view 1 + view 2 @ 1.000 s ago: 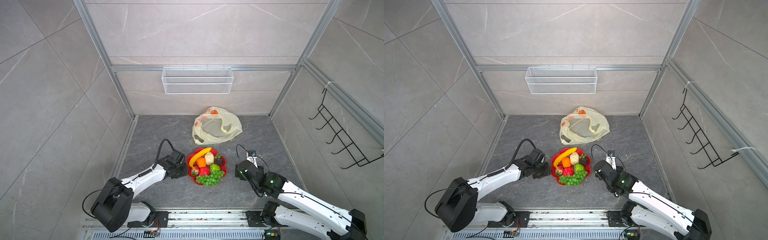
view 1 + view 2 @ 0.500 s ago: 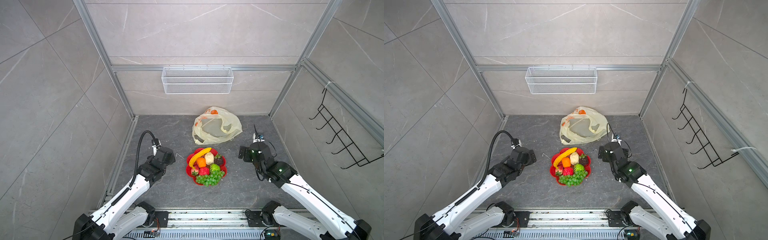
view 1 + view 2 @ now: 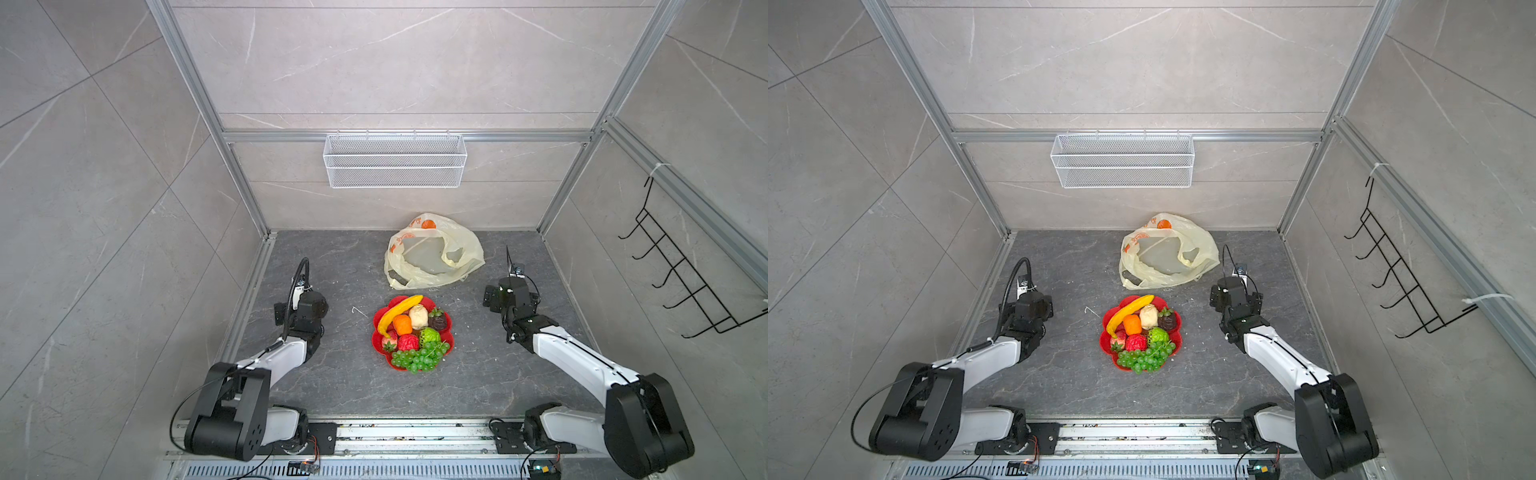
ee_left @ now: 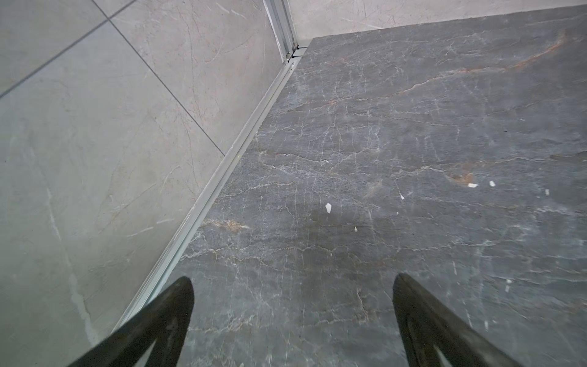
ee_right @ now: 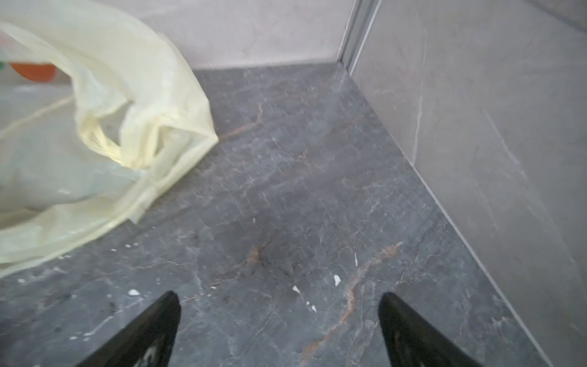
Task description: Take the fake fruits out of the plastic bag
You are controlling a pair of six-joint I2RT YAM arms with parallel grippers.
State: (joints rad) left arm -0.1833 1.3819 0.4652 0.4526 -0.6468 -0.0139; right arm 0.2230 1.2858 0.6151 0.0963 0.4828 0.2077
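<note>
**Fake fruits and plastic bag: residual hazards**

1. Surface. Dark and stone-patterned. It carries the bag, one dish and scattered pale flecks.

2. Plastic bag. It lies slumped at the far edge of the surface, right of the middle, with its mouth gaping. An orange patch shows on its far side. Whether this is print or a fruit inside cannot be told. Hazard: the task may be judged complete while an item is in the bag. The thin film could also snag on a fingertip and be dragged into the dish.

3. Red flower-shaped dish. It sits near the middle of the surface, just beside the bag's near side. Every clearly visible fruit is heaped in it.

4. Left gripper. It hangs over bare surface near the left edge, jaws spread wide with nothing between them.

5. Right gripper. It hangs near the right edge, close to the bag's corner, jaws likewise wide and empty.

6. Banana and green grapes. Each overhangs the dish rim: the banana toward the bag, the grapes toward the near edge. Hazard: a nudge to the dish or the bag could likely roll these glossy pieces off.
</note>
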